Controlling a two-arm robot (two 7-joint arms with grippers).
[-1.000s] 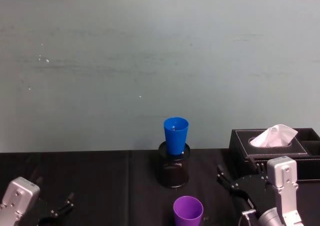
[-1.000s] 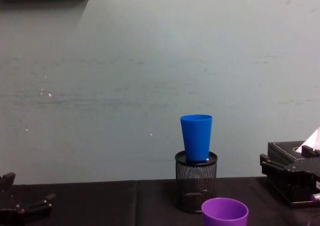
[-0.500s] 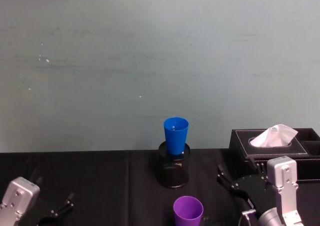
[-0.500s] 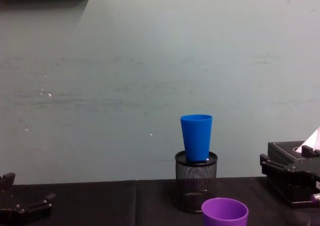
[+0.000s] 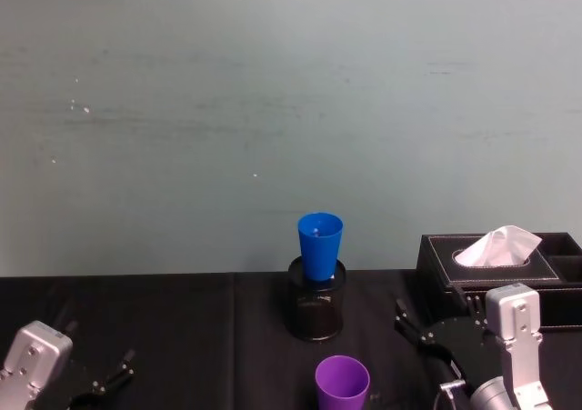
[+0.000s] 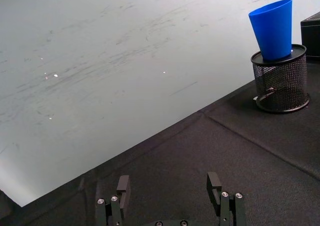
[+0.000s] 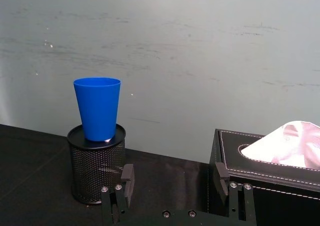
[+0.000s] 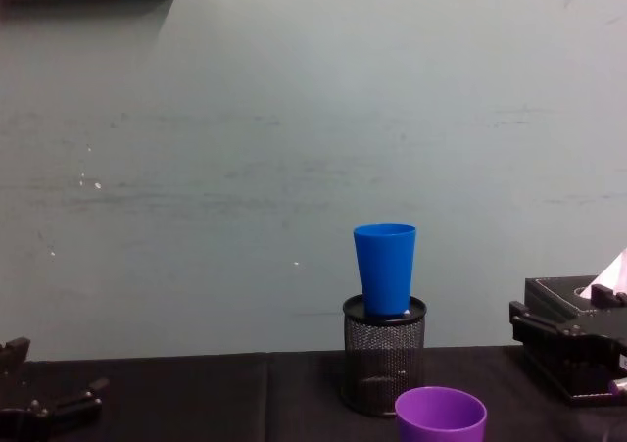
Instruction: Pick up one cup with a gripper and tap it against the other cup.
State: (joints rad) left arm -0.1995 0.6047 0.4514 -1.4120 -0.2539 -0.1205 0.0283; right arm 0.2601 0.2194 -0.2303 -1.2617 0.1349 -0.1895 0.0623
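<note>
The purple cup (image 5: pixel 343 381) (image 8: pixel 440 417) stands upright on the black tablecloth near the front, and no gripper touches it. Behind it the blue cup (image 5: pixel 320 245) (image 8: pixel 384 269) (image 6: pixel 272 28) (image 7: pixel 97 108) sits upright on top of an upturned black wire-mesh pen holder (image 5: pixel 316 312) (image 7: pixel 96 171). My right gripper (image 5: pixel 439 312) (image 7: pixel 174 178) hovers open and empty to the right of the purple cup, pointing toward the pen holder. Low at the front left, my left gripper (image 5: pixel 95 351) (image 6: pixel 169 186) is open with nothing between its fingers.
A black tissue box (image 5: pixel 496 255) (image 7: pixel 270 171) with a white tissue sticking out stands at the right, close beside the right gripper. A pale green wall (image 5: pixel 273 110) rises directly behind the table. Bare black cloth (image 6: pixel 200 151) lies between the left gripper and the pen holder.
The left arm has not moved at the lower left of the head view. Both cups and the right arm have not moved.
</note>
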